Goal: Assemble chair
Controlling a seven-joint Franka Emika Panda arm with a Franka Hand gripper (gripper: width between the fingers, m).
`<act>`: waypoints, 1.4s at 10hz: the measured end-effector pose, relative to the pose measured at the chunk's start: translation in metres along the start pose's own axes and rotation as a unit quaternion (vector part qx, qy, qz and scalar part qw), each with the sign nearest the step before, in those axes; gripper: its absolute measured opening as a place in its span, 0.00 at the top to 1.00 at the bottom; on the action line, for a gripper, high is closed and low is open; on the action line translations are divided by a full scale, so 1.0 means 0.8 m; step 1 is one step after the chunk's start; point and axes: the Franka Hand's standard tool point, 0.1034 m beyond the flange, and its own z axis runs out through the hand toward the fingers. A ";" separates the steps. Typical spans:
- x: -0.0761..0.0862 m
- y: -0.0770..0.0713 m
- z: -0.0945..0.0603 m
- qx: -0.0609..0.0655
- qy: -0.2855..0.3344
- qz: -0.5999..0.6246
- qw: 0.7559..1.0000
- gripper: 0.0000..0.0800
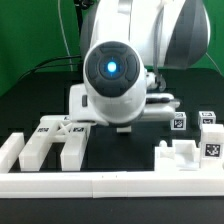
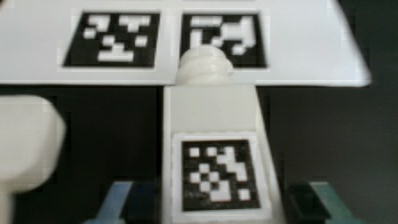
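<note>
While the chair is in loose white parts on my black table (image 1: 130,150), the part closest to my wrist camera is 1 square leg (image 2: 217,120). It is tilted between my gripper's fingers and runs straight away from the lens. It has 1 black-and-white tag (image 2: 217,175) on its upper face and a rounded peg (image 2: 205,65) at its far end. The peg end overlaps the near edge of the marker board (image 2: 36,40), which shows 2 tags side by side.

My gripper (image 2: 221,203) straddles the tagged end of the leg, with 1 finger (image 2: 121,200) on each side. A dark strip shows between each finger and the leg. I cannot tell whether the pads are pinching it or standing just clear. A pale part (image 2: 25,140), cut off by the frame edge, sits near the leg without touching it.

In the exterior view the arm (image 1: 120,70), with a blue light on its round front, hides the gripper and all but one end of the leg. At that view's left lies the X panel (image 1: 52,128), with a blocky part (image 1: 72,150) just to the left of it. At that view's right sit 2 small tagged cubes (image 1: 207,118) and another blocky piece (image 1: 180,155). A long white rail (image 1: 110,185) crosses the front, and a green backdrop (image 1: 25,50) stands behind.
</note>
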 end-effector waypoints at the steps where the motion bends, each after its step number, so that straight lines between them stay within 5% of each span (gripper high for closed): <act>1: -0.003 -0.007 -0.031 0.001 0.024 -0.003 1.000 0.64; 3: -0.024 -0.022 -0.073 0.000 0.057 -0.014 0.998 0.64; 7: -0.002 -0.020 -0.090 -0.004 0.198 -0.015 0.980 0.64; 10: 0.012 -0.056 -0.187 -0.011 0.355 -0.039 0.934 0.64; 12: 0.019 -0.061 -0.211 -0.018 0.448 -0.043 0.893 0.64; 14: 0.022 -0.055 -0.207 -0.025 0.508 -0.041 0.860 0.64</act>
